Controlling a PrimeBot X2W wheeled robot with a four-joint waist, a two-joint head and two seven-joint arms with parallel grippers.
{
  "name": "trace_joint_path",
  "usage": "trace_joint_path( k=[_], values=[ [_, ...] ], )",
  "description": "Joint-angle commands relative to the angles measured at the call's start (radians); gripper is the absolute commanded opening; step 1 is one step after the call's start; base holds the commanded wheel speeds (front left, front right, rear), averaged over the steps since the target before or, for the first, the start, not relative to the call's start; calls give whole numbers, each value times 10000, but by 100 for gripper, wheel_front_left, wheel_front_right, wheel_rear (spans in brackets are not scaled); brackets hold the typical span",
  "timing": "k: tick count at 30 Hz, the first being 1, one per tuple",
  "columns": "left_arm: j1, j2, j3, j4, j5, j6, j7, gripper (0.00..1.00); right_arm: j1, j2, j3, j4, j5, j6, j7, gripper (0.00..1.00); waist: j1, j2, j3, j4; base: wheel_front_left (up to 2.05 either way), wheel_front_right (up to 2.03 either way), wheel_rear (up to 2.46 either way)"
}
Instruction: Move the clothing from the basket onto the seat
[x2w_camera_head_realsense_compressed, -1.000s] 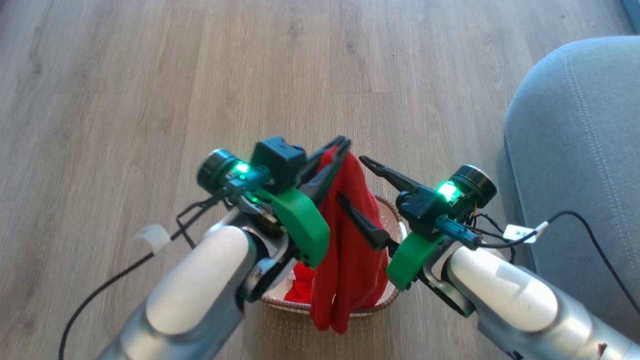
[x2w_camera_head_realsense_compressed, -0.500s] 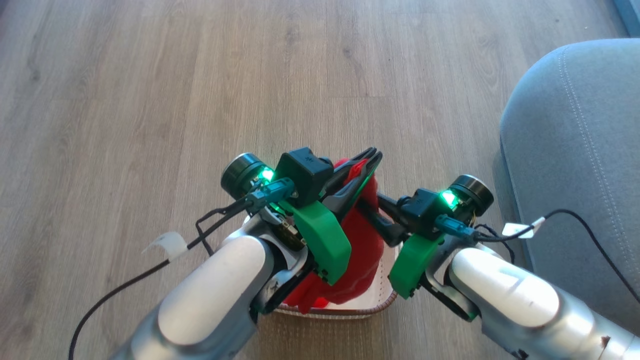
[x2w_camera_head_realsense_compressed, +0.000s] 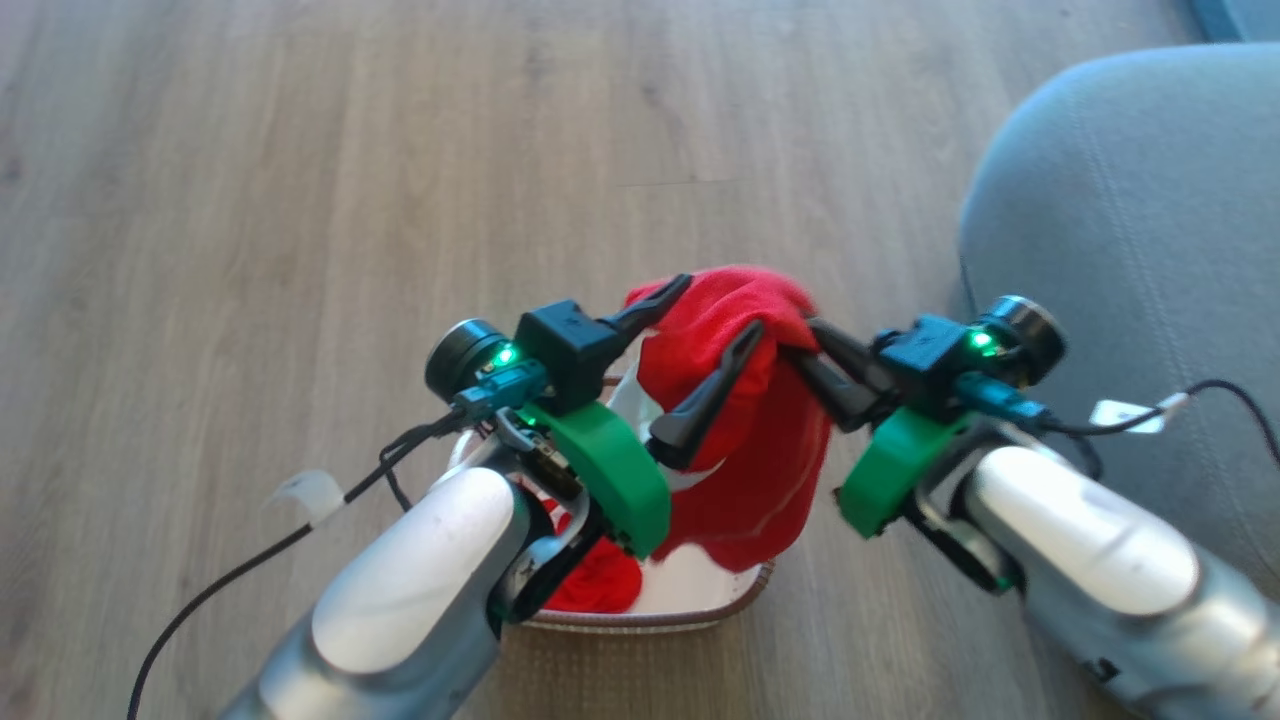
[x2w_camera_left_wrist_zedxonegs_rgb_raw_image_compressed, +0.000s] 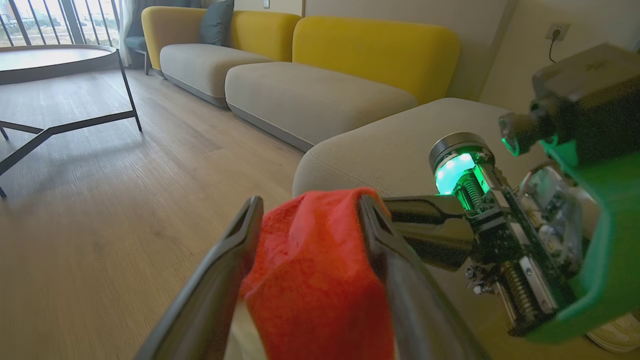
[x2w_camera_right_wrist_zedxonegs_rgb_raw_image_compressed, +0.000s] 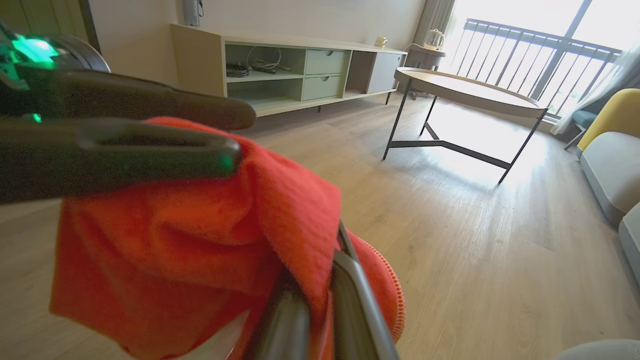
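- Head view: left tool (x2w_camera_head_realsense_compressed: 715, 310) is standing spread open, red clothing (x2w_camera_head_realsense_compressed: 770, 440) bunching between its fingers and hanging above the basket (x2w_camera_head_realsense_compressed: 640, 622).
- right tool (x2w_camera_head_realsense_compressed: 805, 340) is pinching the clothing's top edge.
- seat (x2w_camera_head_realsense_compressed: 1130, 200) is sitting far right, apart from the clothing.

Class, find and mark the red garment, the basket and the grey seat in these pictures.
red garment (x2w_camera_head_realsense_compressed: 775, 470): head view, hanging fold between the arms.
basket (x2w_camera_head_realsense_compressed: 640, 624): head view, brown near rim.
grey seat (x2w_camera_head_realsense_compressed: 1120, 200): head view, top of the cushion.
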Motion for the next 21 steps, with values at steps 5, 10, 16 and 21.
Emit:
trace_joint_path(
  k=[5, 10, 16, 21],
  values=[
    [-166, 199, 376, 250, 51, -197, -714, 100, 377, -603, -885, -713, -141, 69, -107, 0, 0, -1, 96, -950, 0, 0, 0],
    [-78, 189, 237, 416, 70, -241, -941, 100, 730, -1012, -1577, -1135, -299, 69, -107, 0, 0, -1, 213, -1926, 0, 0, 0],
    [-31, 141, 59, 360, 102, -236, -981, 100, 1115, -1341, -2235, -1482, -412, 69, -107, 0, 0, -1, 325, -2973, 0, 0, 0],
    [-55, 78, -126, 248, 132, -224, -905, 100, 1545, -1575, -2849, -1743, -486, 69, -104, 0, 0, -1, 507, -3798, 0, 0, 0]
  ],
)
